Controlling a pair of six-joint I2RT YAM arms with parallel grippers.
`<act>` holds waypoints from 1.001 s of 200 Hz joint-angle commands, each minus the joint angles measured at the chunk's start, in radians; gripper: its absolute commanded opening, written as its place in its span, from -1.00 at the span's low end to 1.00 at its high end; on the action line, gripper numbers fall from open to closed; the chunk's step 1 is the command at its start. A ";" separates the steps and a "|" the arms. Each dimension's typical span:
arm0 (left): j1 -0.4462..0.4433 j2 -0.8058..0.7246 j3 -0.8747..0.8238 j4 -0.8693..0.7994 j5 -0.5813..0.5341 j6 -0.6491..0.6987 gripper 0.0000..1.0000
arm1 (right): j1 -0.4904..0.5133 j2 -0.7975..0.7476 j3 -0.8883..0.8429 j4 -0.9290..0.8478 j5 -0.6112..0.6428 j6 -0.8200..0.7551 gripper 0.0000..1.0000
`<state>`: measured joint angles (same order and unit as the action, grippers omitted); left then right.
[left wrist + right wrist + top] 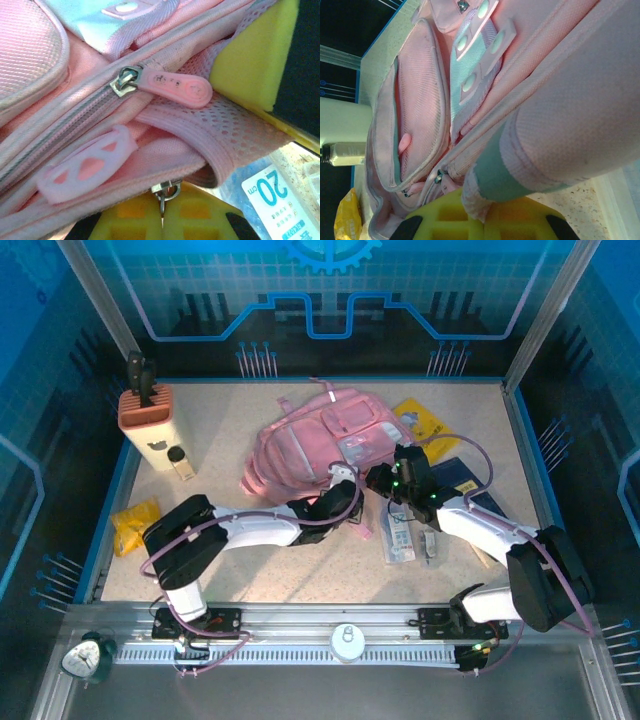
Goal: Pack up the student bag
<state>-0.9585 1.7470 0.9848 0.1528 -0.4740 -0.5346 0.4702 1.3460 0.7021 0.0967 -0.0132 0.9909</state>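
Observation:
The pink student bag [315, 440] lies flat in the middle of the table, with both grippers at its near right edge. My left gripper [343, 488] [167, 212] is shut on a small metal zipper pull [167, 192] that hangs under the bag's seam. Two pink rubber zipper tabs [175, 87] lie loose above it. My right gripper [385, 480] [487, 220] is shut on the frayed end of a pink, teal-lined strap [520, 170] of the bag. The bag's front pockets [415, 110] fill the left of the right wrist view.
A ruler packet [400, 535] [280, 200] and a dark blue book [462, 485] lie right of the bag. A yellow packet [425, 425] sits behind them. At the left are a knife block [147, 408], a small bottle [180, 462] and a yellow bag [135, 525].

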 commanded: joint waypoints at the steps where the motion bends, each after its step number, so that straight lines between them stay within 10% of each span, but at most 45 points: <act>1: 0.016 -0.074 -0.045 -0.043 -0.019 -0.042 -1.00 | -0.010 -0.033 0.045 -0.003 -0.046 -0.035 -1.00; 154: 0.132 -0.297 -0.179 -0.416 -0.017 -0.036 -1.00 | -0.186 0.110 0.274 -0.133 -0.126 -0.163 -1.00; 200: 0.106 -0.238 -0.085 -0.429 0.191 -0.195 -1.00 | -0.227 0.319 0.481 -0.196 -0.167 -0.230 -1.00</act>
<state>-0.8333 1.4689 0.8310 -0.1738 -0.4038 -0.6060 0.2741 1.5806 1.0557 -0.1146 -0.1997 0.8322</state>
